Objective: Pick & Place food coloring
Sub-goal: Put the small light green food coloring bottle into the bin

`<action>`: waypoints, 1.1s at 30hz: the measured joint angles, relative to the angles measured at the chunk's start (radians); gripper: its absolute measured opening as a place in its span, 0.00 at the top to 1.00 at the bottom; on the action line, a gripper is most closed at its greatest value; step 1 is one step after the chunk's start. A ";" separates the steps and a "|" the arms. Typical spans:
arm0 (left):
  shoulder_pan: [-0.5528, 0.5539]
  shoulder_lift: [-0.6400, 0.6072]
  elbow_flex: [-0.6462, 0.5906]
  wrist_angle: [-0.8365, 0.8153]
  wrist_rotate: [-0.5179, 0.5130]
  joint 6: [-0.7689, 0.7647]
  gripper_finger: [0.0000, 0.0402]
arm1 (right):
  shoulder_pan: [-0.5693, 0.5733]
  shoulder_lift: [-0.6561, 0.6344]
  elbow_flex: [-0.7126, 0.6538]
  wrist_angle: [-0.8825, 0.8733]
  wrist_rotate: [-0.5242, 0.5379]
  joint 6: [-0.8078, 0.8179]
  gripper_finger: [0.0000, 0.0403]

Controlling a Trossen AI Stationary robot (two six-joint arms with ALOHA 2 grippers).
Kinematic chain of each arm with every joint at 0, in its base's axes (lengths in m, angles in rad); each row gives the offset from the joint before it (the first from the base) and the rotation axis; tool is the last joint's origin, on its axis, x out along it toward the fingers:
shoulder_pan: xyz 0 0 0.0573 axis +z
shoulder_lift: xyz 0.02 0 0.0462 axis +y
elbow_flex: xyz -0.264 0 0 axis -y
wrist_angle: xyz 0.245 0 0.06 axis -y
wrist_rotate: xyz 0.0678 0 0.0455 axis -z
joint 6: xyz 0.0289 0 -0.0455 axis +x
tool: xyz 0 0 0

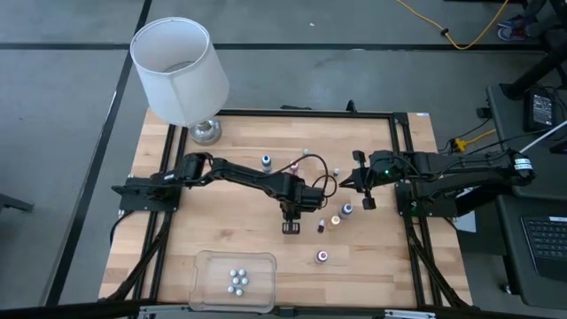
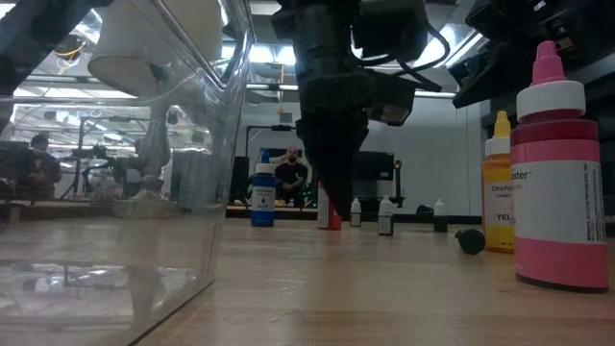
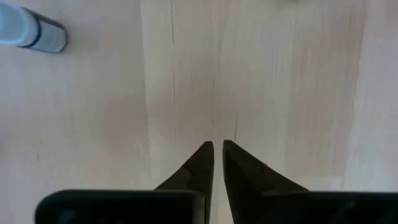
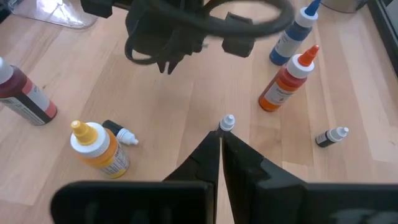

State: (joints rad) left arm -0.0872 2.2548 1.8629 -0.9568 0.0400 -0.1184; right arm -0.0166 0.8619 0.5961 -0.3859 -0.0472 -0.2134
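Observation:
The food coloring is a scatter of little bottles on the wooden table. A blue one (image 1: 266, 161) and an orange-red one (image 1: 292, 167) stand at the far side. A yellow one (image 1: 336, 220) and a pink one (image 1: 322, 257) stand nearer. My left gripper (image 1: 291, 227) (image 3: 218, 144) points down over bare wood at mid-table, shut with nothing between its fingers. A tiny dark bottle (image 3: 37, 32) lies on its side off to one side of it. My right gripper (image 4: 219, 135) (image 1: 350, 182) hangs shut above the table's right part. A tiny bottle's pale top (image 4: 228, 121) shows just past its tips.
A white-shaded lamp (image 1: 182, 71) stands at the far left corner. A clear plastic tray (image 1: 213, 288) with several small pale pieces sits at the near edge. Another tiny dark bottle (image 4: 329, 135) stands upright. Black frame rails (image 1: 399, 142) border the table.

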 joint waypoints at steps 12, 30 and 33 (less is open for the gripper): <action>0.032 -0.166 0.002 -0.090 -0.121 -0.075 0.92 | 0.021 0.019 0.063 0.024 -0.107 -0.032 0.93; 0.045 -0.155 0.001 0.270 0.048 -0.176 0.77 | 0.034 0.058 0.136 -0.168 0.011 -0.051 0.82; 0.025 -0.118 0.000 0.276 0.068 -0.214 0.69 | 0.035 0.058 0.136 -0.226 0.011 -0.073 0.82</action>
State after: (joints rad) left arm -0.0618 2.1370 1.8633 -0.6810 0.1077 -0.3320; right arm 0.0183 0.9203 0.7319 -0.6116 -0.0360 -0.2864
